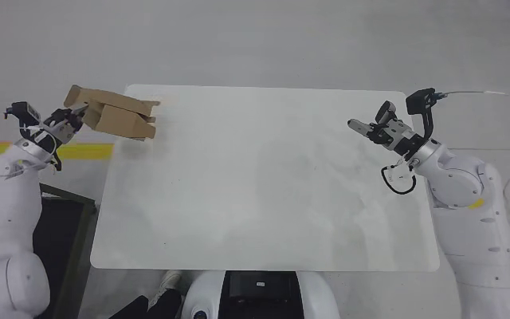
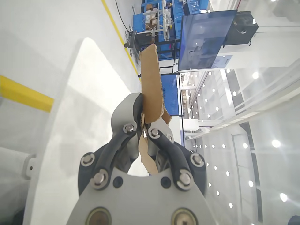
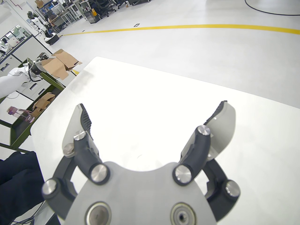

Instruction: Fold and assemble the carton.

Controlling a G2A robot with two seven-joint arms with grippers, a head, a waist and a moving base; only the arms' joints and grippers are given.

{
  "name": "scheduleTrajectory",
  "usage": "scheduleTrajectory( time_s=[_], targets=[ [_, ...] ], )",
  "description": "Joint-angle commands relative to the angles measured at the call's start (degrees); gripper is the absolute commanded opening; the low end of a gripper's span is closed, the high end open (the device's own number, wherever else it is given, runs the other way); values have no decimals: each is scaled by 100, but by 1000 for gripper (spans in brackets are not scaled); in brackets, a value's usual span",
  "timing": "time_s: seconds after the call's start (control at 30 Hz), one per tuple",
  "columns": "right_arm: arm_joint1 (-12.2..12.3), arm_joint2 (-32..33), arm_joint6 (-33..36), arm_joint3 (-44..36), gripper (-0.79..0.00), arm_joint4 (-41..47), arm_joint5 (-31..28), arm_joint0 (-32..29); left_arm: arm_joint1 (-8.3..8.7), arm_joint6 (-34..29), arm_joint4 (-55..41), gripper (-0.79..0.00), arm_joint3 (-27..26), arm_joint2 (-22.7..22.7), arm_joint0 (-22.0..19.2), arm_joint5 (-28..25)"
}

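A flat brown cardboard carton (image 1: 115, 114) hangs over the table's far left corner, partly past the edge, its flaps loose. My left gripper (image 1: 73, 118) is shut on one end of it. In the left wrist view the carton (image 2: 151, 87) shows edge-on, pinched at my left gripper (image 2: 143, 118). From the right wrist view the same carton (image 3: 61, 63) appears far off, held up in the air. My right gripper (image 1: 360, 127) stays above the table's right side, open, and my right gripper (image 3: 152, 111) has nothing between its fingers.
The white table (image 1: 263, 207) is bare across its middle. Beside its left edge stands a dark green bin (image 3: 22, 120) holding more cardboard pieces (image 3: 43, 103) and a clear bottle (image 3: 20, 113). A black cable (image 1: 396, 180) loops at the right wrist.
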Motion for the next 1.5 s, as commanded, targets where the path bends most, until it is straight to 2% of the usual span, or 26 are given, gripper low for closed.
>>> scheduleTrajectory(
  time_s=[0.0,0.1,0.37,0.7,0.93,1.1,1.47],
  targets=[
    [0,0,0,0,0,0,0,0,-46,0,-27,-785,-83,90,-91,13],
    [0,0,0,0,0,0,0,0,-126,-28,-86,-785,-231,234,-237,19],
    [0,0,0,0,0,0,0,0,-488,101,-182,-785,-588,929,-593,135],
    [0,0,0,0,0,0,0,0,-943,53,-493,-785,-1076,1795,-761,270],
    [0,0,0,0,0,0,0,0,-1226,-84,-729,-785,-1664,2411,-544,381],
    [0,0,0,0,0,0,0,0,-1366,-169,-849,-785,-2234,2781,-270,477],
    [0,0,0,0,0,0,0,0,-1484,-500,-859,-785,-3500,3338,400,830]
  ],
)
